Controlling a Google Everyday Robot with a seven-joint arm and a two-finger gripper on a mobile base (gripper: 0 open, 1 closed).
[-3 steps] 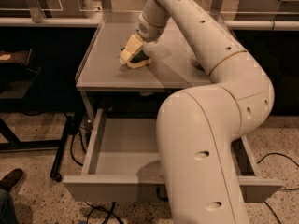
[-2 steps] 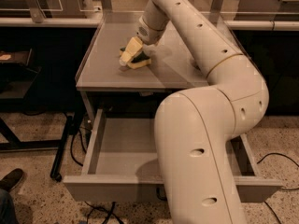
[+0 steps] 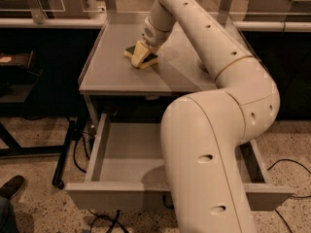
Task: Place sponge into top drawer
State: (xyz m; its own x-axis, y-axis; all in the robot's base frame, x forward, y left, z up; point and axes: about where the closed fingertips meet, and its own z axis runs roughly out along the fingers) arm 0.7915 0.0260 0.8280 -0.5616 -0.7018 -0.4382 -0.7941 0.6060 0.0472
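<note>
fingers [image 3: 138, 52] seen closing across sponge [image 3: 151, 59], which lies on tabletop [image 3: 112, 72], left of its centre. gripper [image 3: 141, 58] set low over it. grasp step judged in hand. top drawer [image 3: 126, 159] stands open below. next: sponge to be lifted, carried forward past table edge, lowered into top drawer.

Count log:
- sponge [image 3: 151, 60]: 1, on table
- drawer [image 3: 124, 154]: 1, pulled open under table
- table [image 3: 114, 74]: 1
- robot arm [image 3: 221, 45]: 1
- gripper [image 3: 141, 53]: 1, down at sponge, left of table's centre
- shoe [image 3: 12, 186]: 1, floor, lower left
- cables [image 3: 284, 165]: at least 2; exact count unclear
</note>
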